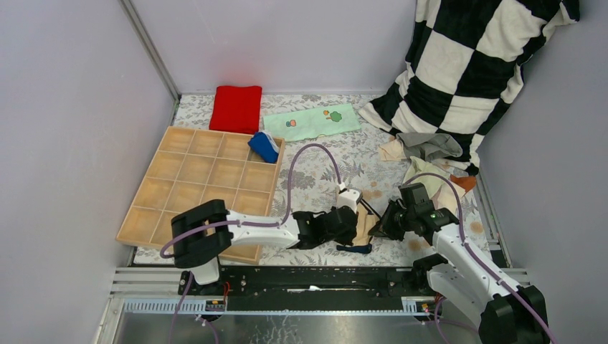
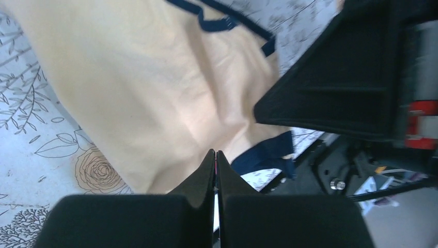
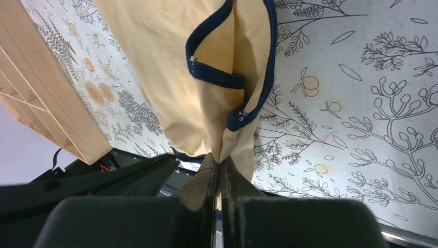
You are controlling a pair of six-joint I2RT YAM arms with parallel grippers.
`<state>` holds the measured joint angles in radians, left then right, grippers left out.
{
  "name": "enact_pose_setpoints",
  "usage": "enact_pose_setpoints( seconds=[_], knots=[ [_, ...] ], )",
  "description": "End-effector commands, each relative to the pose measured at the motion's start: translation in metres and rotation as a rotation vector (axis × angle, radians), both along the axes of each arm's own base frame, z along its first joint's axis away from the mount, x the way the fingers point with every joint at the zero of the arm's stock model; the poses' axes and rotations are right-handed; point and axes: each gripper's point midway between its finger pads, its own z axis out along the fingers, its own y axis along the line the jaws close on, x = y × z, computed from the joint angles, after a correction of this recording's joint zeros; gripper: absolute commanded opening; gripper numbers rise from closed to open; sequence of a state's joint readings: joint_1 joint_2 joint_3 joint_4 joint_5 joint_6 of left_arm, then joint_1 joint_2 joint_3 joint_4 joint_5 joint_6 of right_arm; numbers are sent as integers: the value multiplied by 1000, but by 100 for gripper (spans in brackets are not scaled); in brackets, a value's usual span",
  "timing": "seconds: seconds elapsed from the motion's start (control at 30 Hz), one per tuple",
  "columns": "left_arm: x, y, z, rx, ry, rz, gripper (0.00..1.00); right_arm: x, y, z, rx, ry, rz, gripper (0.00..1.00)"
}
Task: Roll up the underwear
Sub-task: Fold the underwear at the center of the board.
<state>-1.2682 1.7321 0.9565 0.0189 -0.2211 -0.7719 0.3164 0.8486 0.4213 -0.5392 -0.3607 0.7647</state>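
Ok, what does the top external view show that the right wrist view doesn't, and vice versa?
Only top external: the red cloth, the mint printed cloth, the checkered blanket and a blue striped underwear at the wooden tray's far right corner. Only right wrist: the right hand pinched shut on the tan underwear's folded edge, dark trim meeting there. Both: the tan underwear, the wooden tray and the floral table cover.

red cloth [image 1: 235,107], wooden tray [image 1: 193,172], checkered blanket [image 1: 466,64]

Left fingers [image 2: 199,181] pinched together, right fingers [image 3: 204,178] pinched together
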Motion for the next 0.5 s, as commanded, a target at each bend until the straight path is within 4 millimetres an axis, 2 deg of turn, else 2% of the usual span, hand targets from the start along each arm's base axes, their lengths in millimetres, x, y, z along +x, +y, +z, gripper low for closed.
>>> enact_pose_setpoints(
  seconds=[0.0,0.47],
  knots=[
    [5,-10,32,-60,-42,4,2,4,5,15,27,-26,7,0],
    [-11,-22,5,-73,26,-45,0,9,13,29,78,-56,8,0]
  ],
)
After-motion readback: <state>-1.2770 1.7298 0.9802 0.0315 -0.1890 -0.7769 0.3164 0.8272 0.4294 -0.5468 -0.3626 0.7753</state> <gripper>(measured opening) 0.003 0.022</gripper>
